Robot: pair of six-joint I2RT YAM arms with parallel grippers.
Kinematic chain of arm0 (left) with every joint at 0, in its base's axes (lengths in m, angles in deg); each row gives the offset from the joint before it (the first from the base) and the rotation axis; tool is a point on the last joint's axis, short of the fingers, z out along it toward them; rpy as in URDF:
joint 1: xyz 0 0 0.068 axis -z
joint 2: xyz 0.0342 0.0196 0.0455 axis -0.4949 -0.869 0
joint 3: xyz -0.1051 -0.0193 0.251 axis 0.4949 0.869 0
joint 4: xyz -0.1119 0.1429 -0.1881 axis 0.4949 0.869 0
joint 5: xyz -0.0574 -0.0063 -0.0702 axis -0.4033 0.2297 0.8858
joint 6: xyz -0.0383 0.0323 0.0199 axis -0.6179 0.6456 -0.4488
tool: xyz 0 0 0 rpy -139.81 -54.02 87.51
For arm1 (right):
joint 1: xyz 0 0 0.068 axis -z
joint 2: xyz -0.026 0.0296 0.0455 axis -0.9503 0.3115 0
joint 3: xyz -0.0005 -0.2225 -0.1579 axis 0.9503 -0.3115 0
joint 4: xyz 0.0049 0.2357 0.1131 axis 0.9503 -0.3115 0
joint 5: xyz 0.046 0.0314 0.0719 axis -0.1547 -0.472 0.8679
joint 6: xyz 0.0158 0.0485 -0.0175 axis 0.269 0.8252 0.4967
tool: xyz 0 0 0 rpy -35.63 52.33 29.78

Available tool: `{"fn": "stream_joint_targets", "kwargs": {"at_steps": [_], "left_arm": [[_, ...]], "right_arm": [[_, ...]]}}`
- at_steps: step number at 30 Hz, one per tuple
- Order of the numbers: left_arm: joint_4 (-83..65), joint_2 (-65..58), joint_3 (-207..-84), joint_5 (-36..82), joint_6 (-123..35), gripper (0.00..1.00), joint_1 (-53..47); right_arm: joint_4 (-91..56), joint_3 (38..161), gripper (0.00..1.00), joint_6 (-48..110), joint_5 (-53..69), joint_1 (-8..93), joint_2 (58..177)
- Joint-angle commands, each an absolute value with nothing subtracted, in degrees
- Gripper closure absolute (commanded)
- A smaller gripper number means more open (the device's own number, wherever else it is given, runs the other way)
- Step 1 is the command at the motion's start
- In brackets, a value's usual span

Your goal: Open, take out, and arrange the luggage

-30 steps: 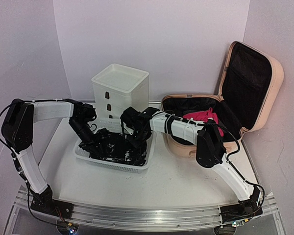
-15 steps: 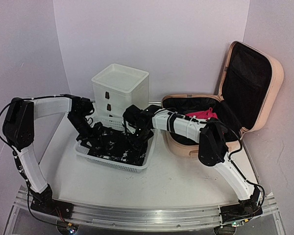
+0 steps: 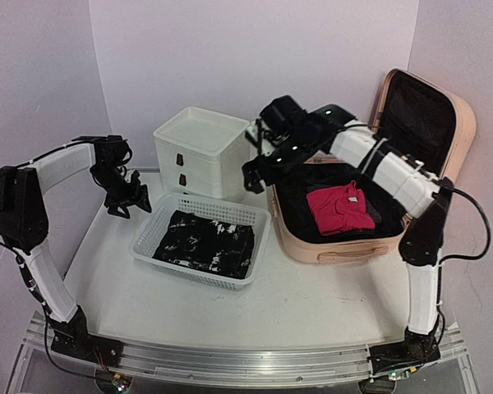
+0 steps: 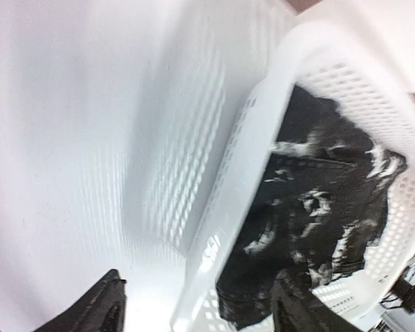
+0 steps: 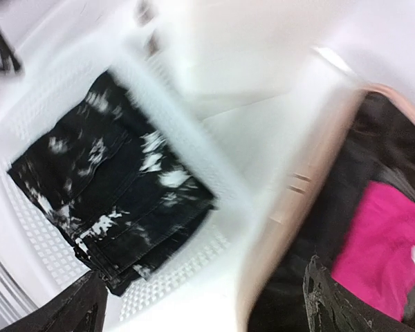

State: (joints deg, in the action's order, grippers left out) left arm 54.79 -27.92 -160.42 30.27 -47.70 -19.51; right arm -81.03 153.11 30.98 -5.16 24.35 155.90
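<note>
**luggage position.** the peach-pink hard-shell suitcase [image 3: 329, 246] lies open at the rear right of the white table [image 3: 312, 304]. the lower shell rests flat on the table. the lid [image 3: 467, 123] stands raised at the right side, with its black fabric lining [image 3: 411, 135] facing left. a folded magenta garment [image 3: 339, 209] lies inside the lower shell, on the black lining.

**adjacent items.** a white mesh plastic basket [image 3: 189, 271] sits on the table just left of the suitcase, near its front left corner. whether the two touch cannot be told. a folded black garment with white blotches [image 3: 209, 240] lies flat in the basket. a white plastic drawer box with dark handles [image 3: 201, 135] stands behind the basket, left of the suitcase.

**left arm.** the left gripper [image 3: 128, 199] hangs over bare table beside the left end of the basket, outside its rim. in the left wrist view both fingertips [image 4: 104, 311] show at the lower edge, spread wide with nothing between them. jaws open, empty.

**right arm.** the right gripper [image 3: 256, 172] hangs above the gap between the basket and the left side of the suitcase, clear of both. the right wrist view is blurred. it shows the fingertips [image 5: 77, 311] far apart, with the basket below on one side and the suitcase on the other, and nothing held. jaws open, empty.
</note>
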Motion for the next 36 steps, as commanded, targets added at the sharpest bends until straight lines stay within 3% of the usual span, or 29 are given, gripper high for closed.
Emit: {"fn": "stream_joint_targets", "kwargs": {"at_steps": [1,8,13,19,21,24,30,36], "left_arm": [[55.15,-31.03,-159.14,31.42,-46.04,0.33,-18.81],[54.90,-29.95,-153.32,36.90,-45.97,0.52,-18.79],[54.21,-27.25,-147.38,41.43,-48.81,0.65,-18.48],[53.61,-24.58,-144.12,45.03,-50.49,0.72,-16.26],[53.51,-24.61,-144.12,45.29,-50.56,0.72,-15.50],[53.49,-24.48,-144.19,44.78,-50.65,0.70,-15.34],[53.57,-23.31,-145.21,45.05,-50.83,0.62,-15.34],[53.67,-23.96,-146.31,46.22,-50.81,0.60,-15.39]], "right_arm": [[-81.85,143.19,0.02,40.82,-10.66,32.81,146.74],[-86.15,135.73,0.02,47.92,-12.60,42.06,144.15],[-86.09,130.66,0.02,65.32,-7.91,48.49,143.50],[-81.09,121.51,0.02,79.15,-7.27,54.23,143.42],[-75.63,117.06,0.02,80.71,-5.71,56.31,142.91],[-68.21,113.89,0.15,78.88,-4.49,58.31,143.13],[-68.66,112.50,0.16,82.91,-7.66,60.21,144.61],[-69.23,108.40,0.17,87.04,-12.01,61.46,142.98]]}}
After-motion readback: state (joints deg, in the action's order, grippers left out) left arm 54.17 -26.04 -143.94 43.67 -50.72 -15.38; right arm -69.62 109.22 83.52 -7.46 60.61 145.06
